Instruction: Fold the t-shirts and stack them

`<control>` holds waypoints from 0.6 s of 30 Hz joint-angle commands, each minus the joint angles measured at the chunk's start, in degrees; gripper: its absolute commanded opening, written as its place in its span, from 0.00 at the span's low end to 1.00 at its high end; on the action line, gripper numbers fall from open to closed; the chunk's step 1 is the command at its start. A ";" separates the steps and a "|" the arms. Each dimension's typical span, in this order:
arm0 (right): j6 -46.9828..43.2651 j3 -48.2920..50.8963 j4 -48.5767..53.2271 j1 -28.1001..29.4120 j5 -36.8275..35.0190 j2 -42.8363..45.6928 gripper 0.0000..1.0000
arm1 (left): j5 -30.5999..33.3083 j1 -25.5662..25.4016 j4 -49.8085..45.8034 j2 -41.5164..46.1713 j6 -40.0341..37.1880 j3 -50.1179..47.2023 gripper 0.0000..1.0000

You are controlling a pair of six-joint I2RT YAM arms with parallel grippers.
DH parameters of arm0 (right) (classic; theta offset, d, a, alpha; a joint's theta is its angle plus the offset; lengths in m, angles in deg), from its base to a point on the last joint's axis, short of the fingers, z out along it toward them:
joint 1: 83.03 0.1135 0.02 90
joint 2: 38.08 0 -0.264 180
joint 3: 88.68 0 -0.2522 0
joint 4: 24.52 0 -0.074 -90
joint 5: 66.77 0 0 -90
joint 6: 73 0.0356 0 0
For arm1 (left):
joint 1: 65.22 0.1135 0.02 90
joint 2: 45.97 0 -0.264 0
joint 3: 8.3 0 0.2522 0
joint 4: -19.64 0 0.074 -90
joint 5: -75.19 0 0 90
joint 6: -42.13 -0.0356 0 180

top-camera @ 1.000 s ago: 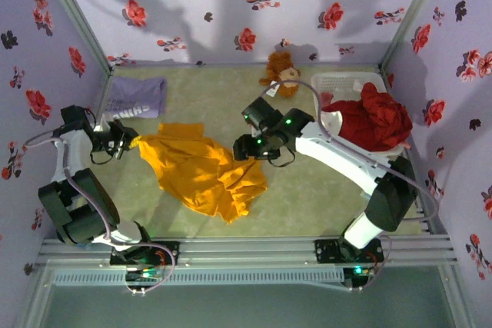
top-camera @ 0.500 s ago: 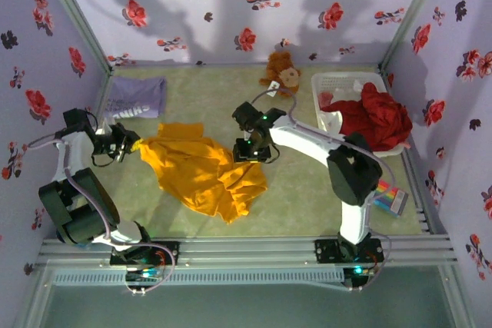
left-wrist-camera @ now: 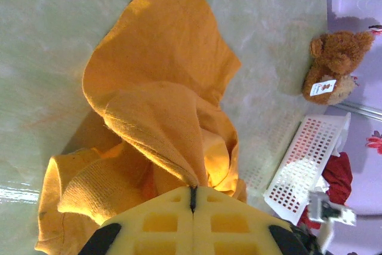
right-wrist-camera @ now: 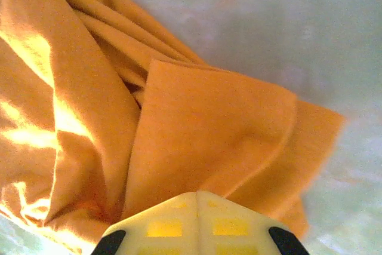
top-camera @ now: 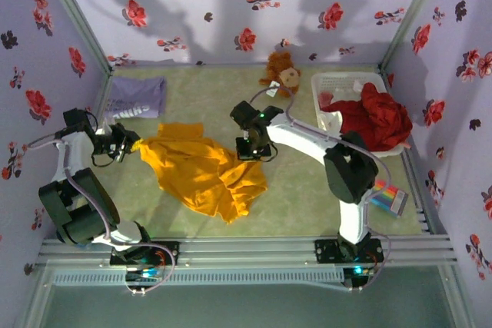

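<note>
The orange-yellow t-shirt [top-camera: 201,170] lies crumpled on the counter [top-camera: 307,182], left of centre. The left pincer [left-wrist-camera: 192,194] is pressed together on a raised fold at the shirt's left edge. The right pincer [right-wrist-camera: 197,196] is shut and empty above the cloth at its right edge. The lavender t-shirt [top-camera: 137,97] lies in the far left corner, apart from the orange one.

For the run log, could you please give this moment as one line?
left pincer shut on orange tee | right pincer shut, empty, above orange tee | lavender tee far left
</note>
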 commanded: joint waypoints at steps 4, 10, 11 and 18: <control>3.46 0.58 9.73 -0.95 -19.77 16.46 0.00 | -0.79 0.06 -0.71 1.31 -0.51 0.81 0.00; 11.12 11.57 11.09 -0.22 -20.61 26.77 0.00 | -0.74 -2.24 -0.23 1.56 -0.78 -1.55 0.00; 12.62 14.55 9.40 0.21 -17.98 27.40 0.00 | -0.73 -2.36 0.05 1.69 -0.71 -2.24 0.00; 18.19 26.32 1.49 3.61 -8.46 27.92 0.40 | -0.20 -2.58 1.19 2.45 0.06 -4.13 0.00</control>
